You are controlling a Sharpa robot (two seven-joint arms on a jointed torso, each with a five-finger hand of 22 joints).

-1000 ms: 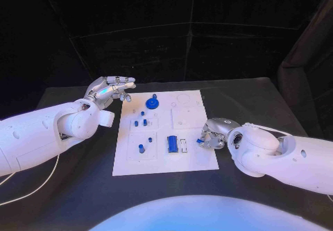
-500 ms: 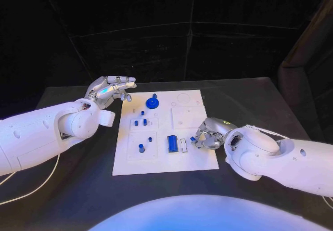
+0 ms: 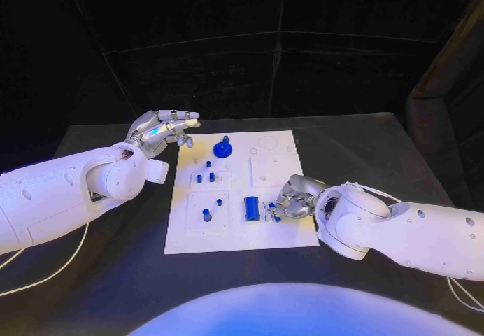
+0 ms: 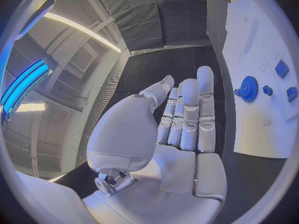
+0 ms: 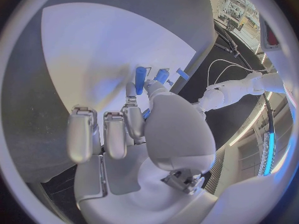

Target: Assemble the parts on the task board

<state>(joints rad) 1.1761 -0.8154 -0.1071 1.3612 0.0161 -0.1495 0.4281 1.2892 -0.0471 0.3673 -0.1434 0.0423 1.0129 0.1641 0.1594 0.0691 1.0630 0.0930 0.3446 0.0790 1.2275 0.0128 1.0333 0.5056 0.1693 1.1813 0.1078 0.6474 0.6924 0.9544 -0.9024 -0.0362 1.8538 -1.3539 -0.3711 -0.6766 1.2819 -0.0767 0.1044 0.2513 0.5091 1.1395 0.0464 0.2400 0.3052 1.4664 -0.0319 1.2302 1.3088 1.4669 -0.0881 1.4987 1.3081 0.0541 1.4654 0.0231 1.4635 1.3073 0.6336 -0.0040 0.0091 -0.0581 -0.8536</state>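
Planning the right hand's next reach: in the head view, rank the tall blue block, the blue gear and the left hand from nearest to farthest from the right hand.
1. Tall blue block, just beside the right hand on the task board.
2. Blue gear, at the board's far end.
3. Left hand, off the board's far left corner.

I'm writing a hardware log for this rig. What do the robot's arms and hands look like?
Both arms are smooth, glossy white shells with rounded, bulbous joint housings. The left hand and right hand are silver metal with segmented fingers and pale finger pads; the palms carry smooth light-grey covers. Thin white cables trail beside each arm near the picture's lower corners.
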